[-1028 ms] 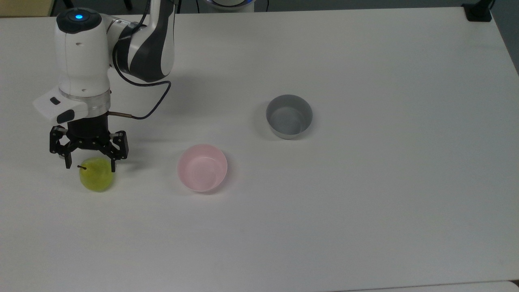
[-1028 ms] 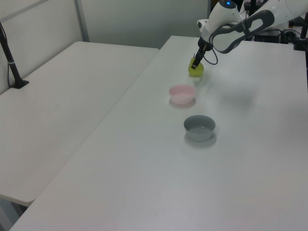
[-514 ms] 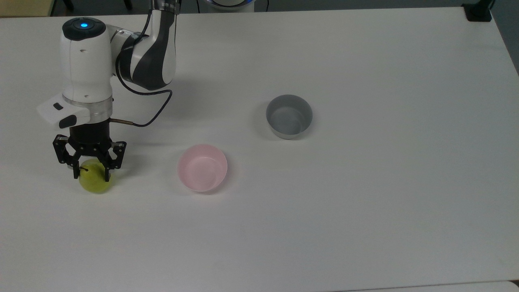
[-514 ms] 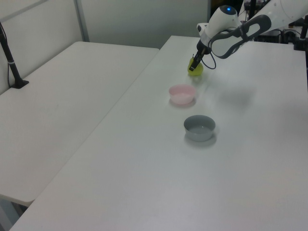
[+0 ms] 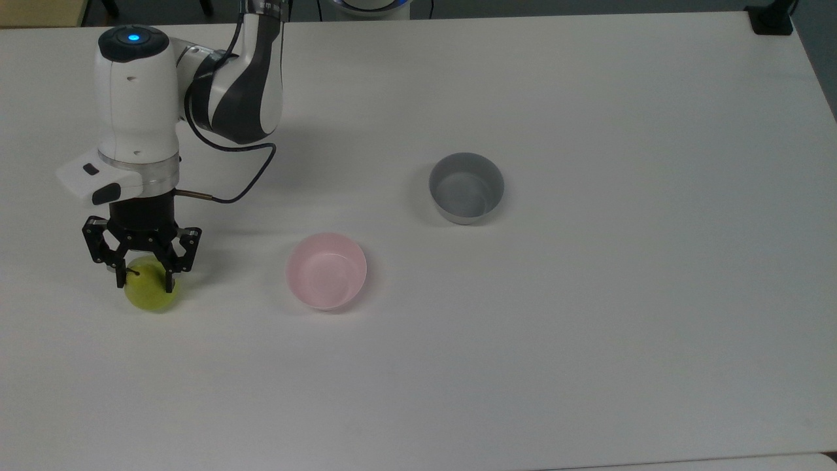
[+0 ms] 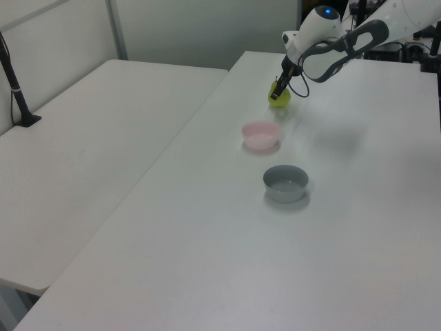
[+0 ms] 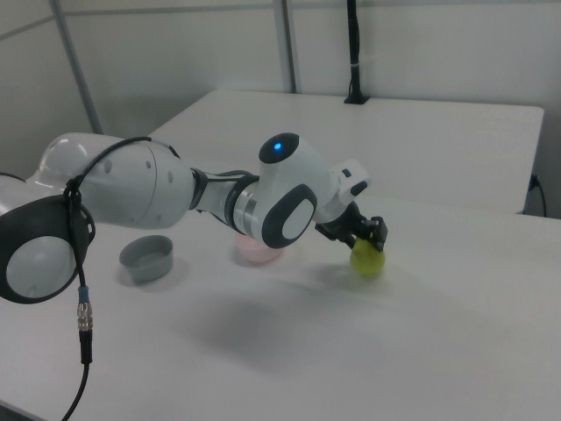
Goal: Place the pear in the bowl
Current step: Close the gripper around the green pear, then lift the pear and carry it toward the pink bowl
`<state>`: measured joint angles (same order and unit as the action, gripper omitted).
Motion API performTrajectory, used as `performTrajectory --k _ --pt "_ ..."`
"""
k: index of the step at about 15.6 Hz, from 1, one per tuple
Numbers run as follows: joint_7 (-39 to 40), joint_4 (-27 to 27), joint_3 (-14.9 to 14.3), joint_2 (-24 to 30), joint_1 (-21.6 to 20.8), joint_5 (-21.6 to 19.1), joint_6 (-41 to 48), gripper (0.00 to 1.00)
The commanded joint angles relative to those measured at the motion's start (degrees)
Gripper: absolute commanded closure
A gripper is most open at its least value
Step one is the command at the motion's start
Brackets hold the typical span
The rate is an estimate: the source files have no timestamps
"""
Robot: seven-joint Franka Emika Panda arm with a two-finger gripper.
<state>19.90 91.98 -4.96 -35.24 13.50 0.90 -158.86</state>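
Since a second ago the gripper (image 5: pixel 144 280) has come down over the pear (image 5: pixel 149 292) and narrowed: its fingers, then spread wide above the fruit, now press against both flanks, and the pear has shifted slightly toward the top view's left.

In the top view the gripper grasps the pear from above, fingertips on either side of its upper half, with the dark stem just visible between them. Gripping across the widest part of a round fruit looks like the sensible way to stop it rolling out. The pear sits near the top view's left edge of the white table (image 5: pixel 588 327), apparently just at the surface; whether it has cleared it I cannot tell. The pink bowl (image 5: pixel 326 271) stands to its right, well apart, and the grey bowl (image 5: pixel 466 188) farther right and up, so the carry should be a short sideways pass that stops at the first bowl.

In the left view the pear (image 6: pixel 279 99) lies at the far end of the table, the pink bowl (image 6: pixel 260 135) nearer, the grey bowl (image 6: pixel 285 183) nearest. A second white table (image 6: pixel 89 152) stands alongside, before a plain pale wall.

In the right view the gripper (image 7: pixel 366 237) holds the pear (image 7: pixel 366 260) from above, the arm reaching across in front of the pink bowl (image 7: pixel 256 252); a black post (image 7: pixel 353 53) rises from the neighbouring table.
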Motion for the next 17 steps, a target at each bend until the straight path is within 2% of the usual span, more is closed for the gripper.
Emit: performTrajectory --k 1,9,17 --pt "-0.22 0.39 -0.23 4.64 -0.15 -0.81 7.49 1.0" --pt "0.05 -3.21 0.56 11.24 0.29 -1.42 27.0 1.0" --pt "1.63 -3.39 1.44 19.06 0.03 -1.86 42.48 1.0"
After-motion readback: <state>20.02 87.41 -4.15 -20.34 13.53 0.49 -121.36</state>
